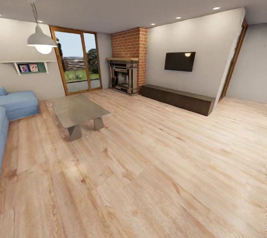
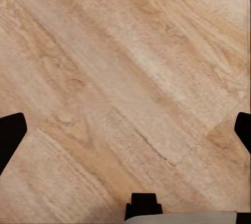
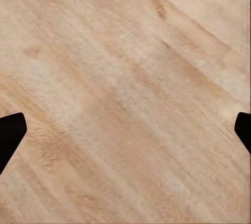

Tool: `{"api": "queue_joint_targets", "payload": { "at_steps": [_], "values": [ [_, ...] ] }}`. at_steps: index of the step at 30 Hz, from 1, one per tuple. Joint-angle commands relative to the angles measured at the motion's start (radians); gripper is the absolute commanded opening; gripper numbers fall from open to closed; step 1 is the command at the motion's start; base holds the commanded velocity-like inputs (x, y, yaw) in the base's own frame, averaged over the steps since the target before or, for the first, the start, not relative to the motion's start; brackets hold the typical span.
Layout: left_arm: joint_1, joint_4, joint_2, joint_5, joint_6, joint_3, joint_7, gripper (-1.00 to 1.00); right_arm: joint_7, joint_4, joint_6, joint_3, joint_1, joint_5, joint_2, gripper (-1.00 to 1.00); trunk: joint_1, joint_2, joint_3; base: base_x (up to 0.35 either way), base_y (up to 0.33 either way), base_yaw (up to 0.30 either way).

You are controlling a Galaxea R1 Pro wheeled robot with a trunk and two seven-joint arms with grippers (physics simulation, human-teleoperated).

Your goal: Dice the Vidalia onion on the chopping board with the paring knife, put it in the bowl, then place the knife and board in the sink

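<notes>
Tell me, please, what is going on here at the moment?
The robot is in a living room, handling nothing. Its head camera looks over a light wooden plank floor toward a low grey coffee table, a red brick fireplace and a dark wall-mounted television. Both wrist cameras face the floor; the left gripper and right gripper are open with nothing between their fingers.

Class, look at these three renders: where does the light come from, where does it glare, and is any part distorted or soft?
Head view: a lit pendant lamp and recessed ceiling spots; the wall TV reflects a bright spot; the wooden floor shows faint sheen; wide-angle stretching at the edges. Both wrist views: evenly lit, slightly soft floorboards, no glare.
</notes>
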Motion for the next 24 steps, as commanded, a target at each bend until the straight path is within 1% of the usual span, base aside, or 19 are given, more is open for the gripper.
{"api": "queue_joint_targets", "payload": {
  "at_steps": [1, 9, 16, 24],
  "values": [
    [0.0, -0.001, 0.0, 0.0, -0.002, 0.0, 0.0, 1.0, -0.002, 0.001, -0.003, 0.001, -0.001, 0.0, 0.0, 1.0, 0.001, 0.0, -0.001, 0.315, -0.154, -0.279],
    [0.0, -0.001, -0.001, 0.0, -0.002, 0.0, 0.0, 1.0, -0.002, 0.001, -0.003, 0.001, -0.001, 0.0, 0.0, 1.0, 0.001, 0.0, -0.001, 0.316, -0.129, -0.279],
    [0.0, -0.002, -0.001, 0.0, -0.002, 0.0, 0.0, 1.0, -0.002, 0.001, -0.003, 0.001, -0.001, 0.0, 0.0, 1.0, 0.001, 0.0, -0.001, 0.325, -0.004, -0.279],
    [0.0, -0.002, -0.001, 0.0, -0.002, 0.0, 0.0, 1.0, -0.002, 0.001, -0.003, 0.001, -0.001, 0.0, 0.0, 1.0, 0.001, 0.0, -0.001, 0.327, 0.068, -0.279]
  ]
}}
